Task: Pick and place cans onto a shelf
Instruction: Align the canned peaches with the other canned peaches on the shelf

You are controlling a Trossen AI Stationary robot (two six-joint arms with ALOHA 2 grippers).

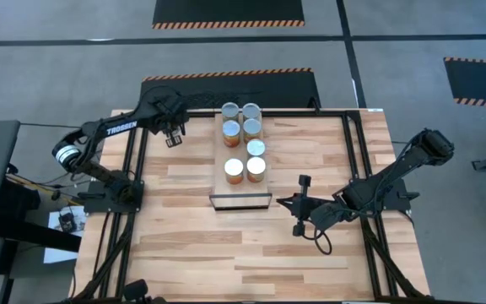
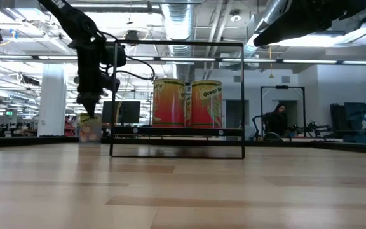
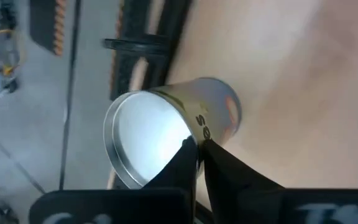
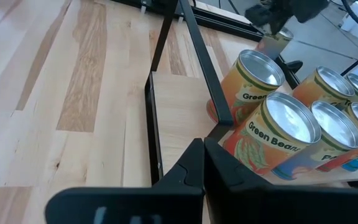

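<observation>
One can (image 3: 166, 134) with a silvery top and an orange-marked label stands on the wooden table, left of the shelf near the far edge; it also shows in the low view (image 2: 89, 128). My left gripper (image 3: 199, 144) (image 1: 174, 135) is shut on it from above. Several more cans (image 1: 243, 139) stand upright on the shelf (image 1: 241, 192), a light-wood plank in a dark frame. My right gripper (image 1: 282, 201) (image 4: 202, 152) waits shut, holding nothing, just right of the shelf's near corner. My left gripper pinches the can's top rim (image 3: 190, 132) between its two fingers, one finger (image 3: 178, 163) over the lid and the other (image 3: 229, 169) outside the wall. The fingers come slanting down from above. The can stands upright with its bottom on the table.
Black frame rails (image 1: 133, 169) run along the table's left, right and far sides. A dark cable (image 1: 321, 241) loops under my right arm. Bare wood (image 1: 226, 253) lies in front of the shelf. A person (image 2: 278, 117) shows in the room beyond the table.
</observation>
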